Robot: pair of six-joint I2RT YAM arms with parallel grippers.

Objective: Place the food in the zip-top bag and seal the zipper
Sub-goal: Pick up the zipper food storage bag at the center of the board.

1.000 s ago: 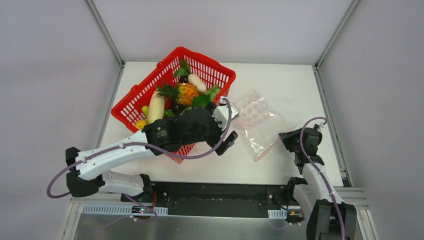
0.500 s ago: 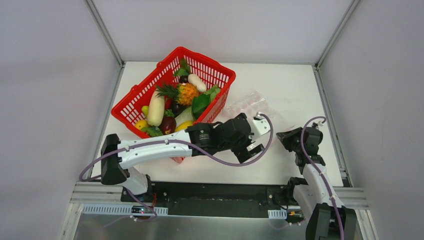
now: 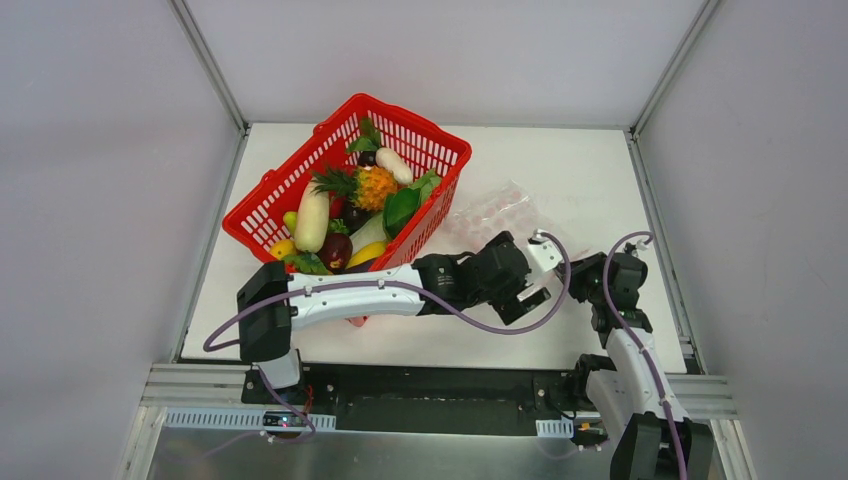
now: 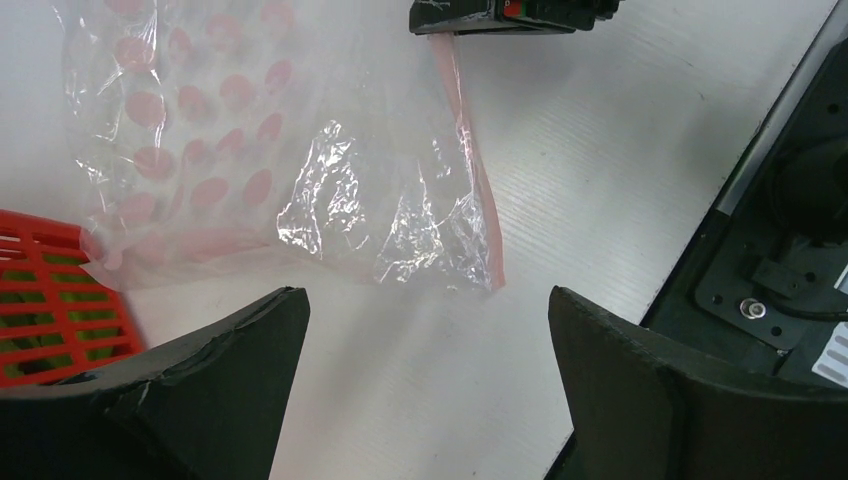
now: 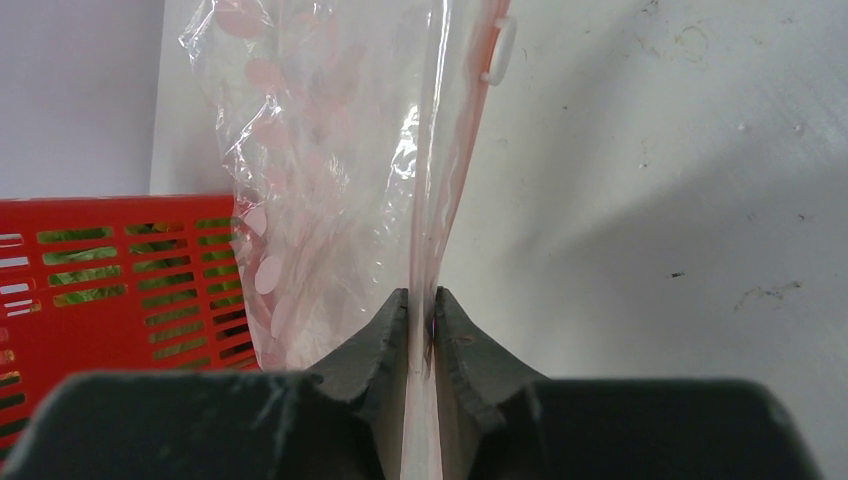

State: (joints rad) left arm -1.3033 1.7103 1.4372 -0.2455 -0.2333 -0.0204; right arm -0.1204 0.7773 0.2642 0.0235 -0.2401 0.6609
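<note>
The food lies in a red mesh basket [image 3: 285,178]: an orange pineapple [image 3: 376,187], a white radish [image 3: 312,215] and a green leafy vegetable [image 3: 402,208] among it. The clear zip-top bag [image 3: 490,208] with pink dots lies to the basket's right. In the left wrist view, my left gripper [image 4: 425,310] hovers open over bare table just short of the bag [image 4: 280,170] and its near corner. The zipper [image 4: 475,190] runs along the bag's right edge. My right gripper [image 5: 421,300] is shut on the zipper [image 5: 440,180], which stands on edge; a white slider [image 5: 497,50] sits at its far end.
The basket's wall [image 5: 120,260] stands close to the bag's left side. The dark base plate [image 4: 780,230] borders the table's near edge beside the left gripper. My two grippers [image 3: 535,275] [image 3: 588,272] are close together at the bag's near end.
My left arm has swung right, away from the basket, and now reaches over the bag's near end. My right gripper has stayed shut on the zipper.
</note>
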